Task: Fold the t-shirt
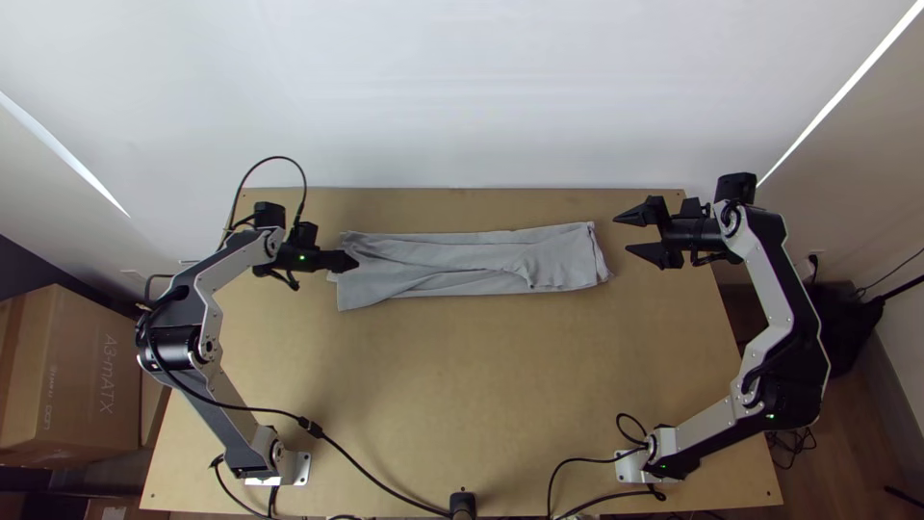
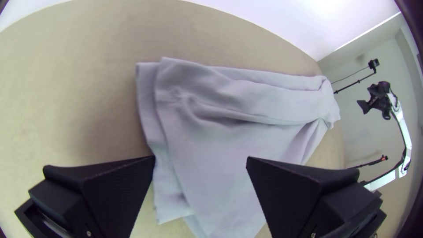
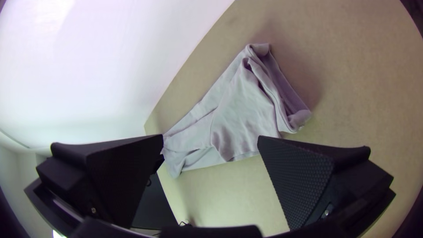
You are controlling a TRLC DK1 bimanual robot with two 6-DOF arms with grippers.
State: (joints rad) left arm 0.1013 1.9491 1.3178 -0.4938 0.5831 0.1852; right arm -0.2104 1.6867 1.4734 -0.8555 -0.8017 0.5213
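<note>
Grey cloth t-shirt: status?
Grey cloth t-shirt in long, wrinkled strip. Black left pincer open, at left end. Black right pincer open, off right end. No obstacle seen.

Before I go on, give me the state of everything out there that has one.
T-shirt: folded into a long strip, wrinkled, laid on the table
Left gripper: open, over one end of the strip
Right gripper: open, off the other end

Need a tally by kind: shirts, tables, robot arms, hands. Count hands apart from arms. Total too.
Shirts: 1 (grey t-shirt)
Tables: 1 (light wooden table)
Robot arms: 2 (left arm, right arm)
Hands: 2 (left hand, right hand, both open)
Total: 6
</note>
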